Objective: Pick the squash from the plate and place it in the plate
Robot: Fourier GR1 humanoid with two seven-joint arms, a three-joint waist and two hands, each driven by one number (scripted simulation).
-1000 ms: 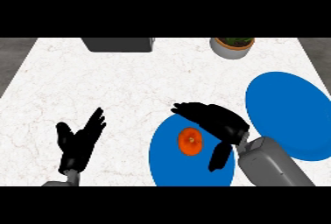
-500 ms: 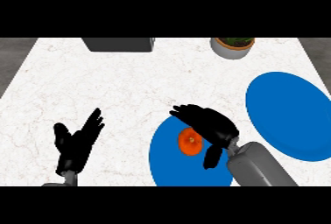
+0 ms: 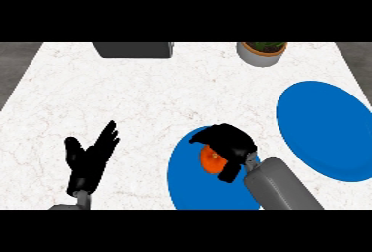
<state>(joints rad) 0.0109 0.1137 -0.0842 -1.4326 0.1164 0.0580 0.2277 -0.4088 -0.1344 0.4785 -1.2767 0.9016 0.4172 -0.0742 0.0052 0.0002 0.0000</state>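
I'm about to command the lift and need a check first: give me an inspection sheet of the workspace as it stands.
Surface: white marbled counter.
Job's things: orange squash on near blue plate; far blue plate at right, nothing on it.
Clutter: potted plant and dark box at the far edge.
Hands: right hand curled over the squash; left hand open, resting at lower left.
Cables: nothing seen.
Surroundings: grey floor beyond the counter.

The right hand [image 3: 231, 146] sits at about five o'clock, fingers and thumb curled, its grey forearm [image 3: 282, 186] running off toward five; the left hand [image 3: 88, 160] rests open at eight o'clock, fingers up
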